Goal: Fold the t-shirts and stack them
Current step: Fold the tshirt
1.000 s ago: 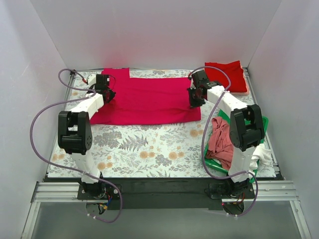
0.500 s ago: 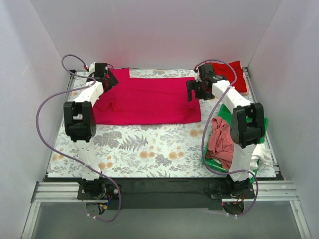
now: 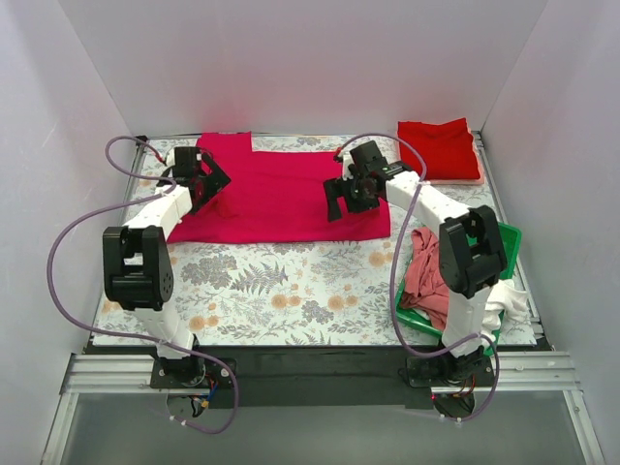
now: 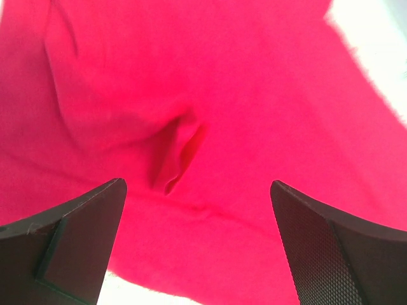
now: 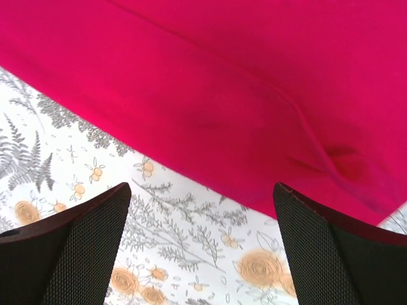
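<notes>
Lying flat: magenta t-shirt [image 3: 281,199], long axis left-right | left gripper [image 4: 197,184] wide | right gripper [image 5: 202,185] wide

Magenta-crimson tee [image 3: 291,194]: spread flat under both finger pairs. A small pucker [image 4: 181,152] is seen between the left fingers [image 4: 76,241], and its edge between the right fingers [image 5: 70,254].
Red tee [image 3: 438,147]: folded square, lying well beyond the right fingers.
Dusty-pink tee [image 3: 428,276]: crumpled, well to the right of the right fingers, with the white tee [image 3: 509,302] bunched beside it.
</notes>
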`<state>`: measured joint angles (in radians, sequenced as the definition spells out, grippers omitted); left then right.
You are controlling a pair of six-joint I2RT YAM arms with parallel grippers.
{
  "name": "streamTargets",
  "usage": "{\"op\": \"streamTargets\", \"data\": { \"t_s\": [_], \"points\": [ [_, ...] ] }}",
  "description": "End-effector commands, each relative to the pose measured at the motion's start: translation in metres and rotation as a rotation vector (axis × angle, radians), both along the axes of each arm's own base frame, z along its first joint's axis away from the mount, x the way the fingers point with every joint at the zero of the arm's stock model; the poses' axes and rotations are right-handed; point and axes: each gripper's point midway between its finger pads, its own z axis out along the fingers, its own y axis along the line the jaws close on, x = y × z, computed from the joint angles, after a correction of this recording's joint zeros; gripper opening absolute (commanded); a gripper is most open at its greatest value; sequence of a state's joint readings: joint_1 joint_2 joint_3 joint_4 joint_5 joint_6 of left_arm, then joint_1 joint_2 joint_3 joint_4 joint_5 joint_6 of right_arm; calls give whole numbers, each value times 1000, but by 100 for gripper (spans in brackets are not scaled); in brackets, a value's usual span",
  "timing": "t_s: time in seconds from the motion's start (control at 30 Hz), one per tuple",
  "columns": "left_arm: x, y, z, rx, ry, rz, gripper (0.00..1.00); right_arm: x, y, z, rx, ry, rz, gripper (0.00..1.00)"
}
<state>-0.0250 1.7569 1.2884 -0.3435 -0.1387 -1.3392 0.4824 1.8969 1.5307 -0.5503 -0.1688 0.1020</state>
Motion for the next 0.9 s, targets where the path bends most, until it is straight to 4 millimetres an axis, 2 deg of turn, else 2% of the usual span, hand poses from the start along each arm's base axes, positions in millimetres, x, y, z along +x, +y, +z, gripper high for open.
{"op": "streamTargets", "data": {
  "t_s": [0.0, 0.13, 0.17, 0.2, 0.23, 0.3, 0.37, 0.43, 0.53, 0.57, 0.6, 0.67, 0.7, 0.77, 0.8, 0.83, 0.87],
  "points": [
    [-14, -8, -29, -46, 67, -2, 96, 18, 4, -16, 7, 21, -22, 98],
    [-20, 2, -62, -64, 168, 43, 97, 28, -5, -36, -52, 43, -48, 98],
    [-21, 16, -68, -77, 180, 80, 97, 33, -8, -43, -62, 51, -57, 98],
    [-23, 21, -76, -87, 198, 95, 97, 38, -14, -46, -63, 56, -74, 98],
    [-25, 23, -81, -88, 210, 104, 97, 42, -18, -57, -77, 72, -88, 98],
    [-28, 25, -88, -89, 225, 121, 97, 53, -25, -61, -89, 62, -104, 98],
    [-35, 27, -98, -87, 251, 131, 97, 62, -39, -73, -139, 59, -136, 98],
    [-41, 31, -102, -86, 262, 152, 97, 61, -44, -79, -161, 67, -142, 98],
    [-57, 30, -111, -96, 290, 189, 97, 44, -44, -89, -149, 108, -117, 98],
    [-69, 30, -118, -105, 314, 200, 97, 42, -43, -85, -136, 101, -120, 98],
    [-74, 29, -116, -115, 311, 213, 97, 37, -43, -87, -132, 108, -120, 98],
    [-87, 27, -119, -145, 321, 262, 97, 16, -46, -95, -123, 141, -117, 98],
    [-105, 24, -123, -171, 336, 296, 97, 2, -45, -97, -108, 150, -113, 98],
    [-125, 23, -128, -193, 362, 348, 97, -15, -45, -100, -100, 162, -109, 98],
    [-133, 23, -123, -201, 356, 369, 97, -20, -41, -99, -89, 151, -102, 98],
    [-153, 22, -132, -204, 390, 389, 96, -27, -42, -93, -85, 139, -102, 98],
    [-161, 22, -132, -216, 392, 425, 97, -42, -48, -102, -109, 161, -106, 98]
  ]
}}
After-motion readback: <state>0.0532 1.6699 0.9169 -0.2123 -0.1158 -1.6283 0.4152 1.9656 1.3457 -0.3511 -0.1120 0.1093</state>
